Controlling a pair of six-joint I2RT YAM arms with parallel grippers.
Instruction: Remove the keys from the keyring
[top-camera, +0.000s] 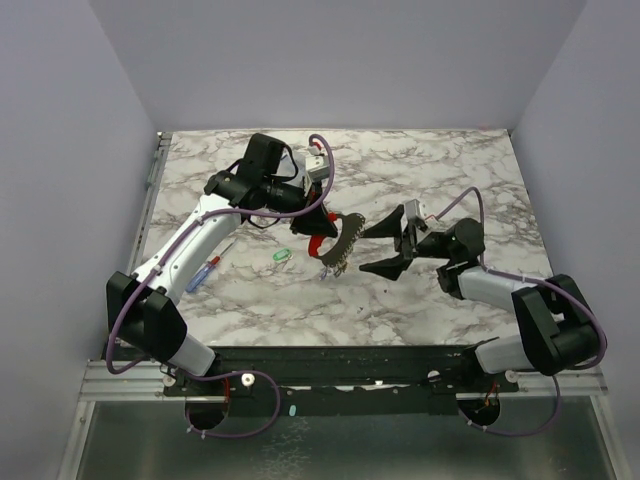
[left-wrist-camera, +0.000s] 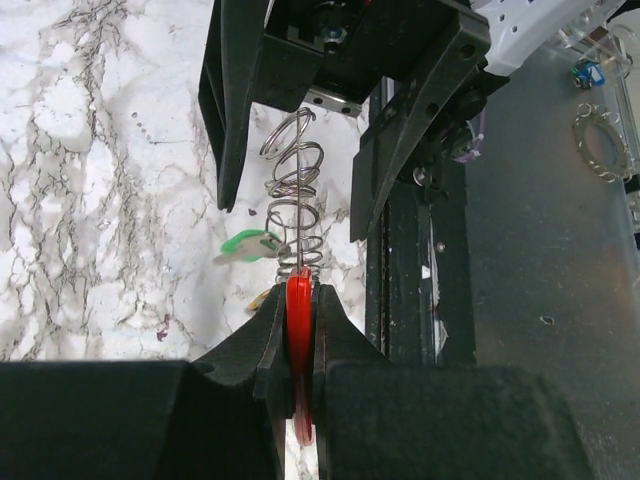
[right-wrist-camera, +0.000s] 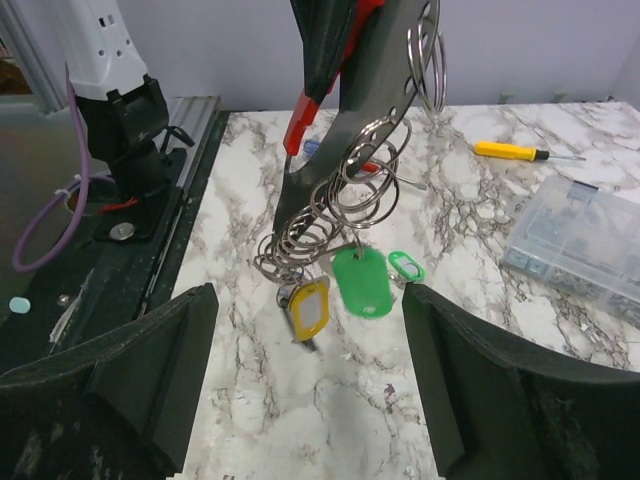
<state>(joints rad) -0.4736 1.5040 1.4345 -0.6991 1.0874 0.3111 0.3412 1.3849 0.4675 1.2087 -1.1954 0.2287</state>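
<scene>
My left gripper (top-camera: 322, 240) is shut on the red handle of a dark curved plate and holds it above the table; the plate also shows in the right wrist view (right-wrist-camera: 300, 120). A stack of silvery keyring loops (right-wrist-camera: 330, 215) hangs from the plate. A yellow-tagged key (right-wrist-camera: 309, 307) and a green-tagged key (right-wrist-camera: 361, 281) dangle from the loops. A smaller green tag (right-wrist-camera: 405, 266) lies loose on the marble, also seen from above (top-camera: 281, 257). My right gripper (top-camera: 383, 248) is open and empty just right of the hanging cluster (top-camera: 338, 248), with its fingers (right-wrist-camera: 150, 360) on either side below the tags.
A yellow-handled screwdriver (right-wrist-camera: 510, 152) and a clear plastic box (right-wrist-camera: 580, 240) lie at the far side of the marble table. A red-and-blue pen (top-camera: 205, 268) lies just right of the left arm. A black rail (top-camera: 330, 365) runs along the near edge.
</scene>
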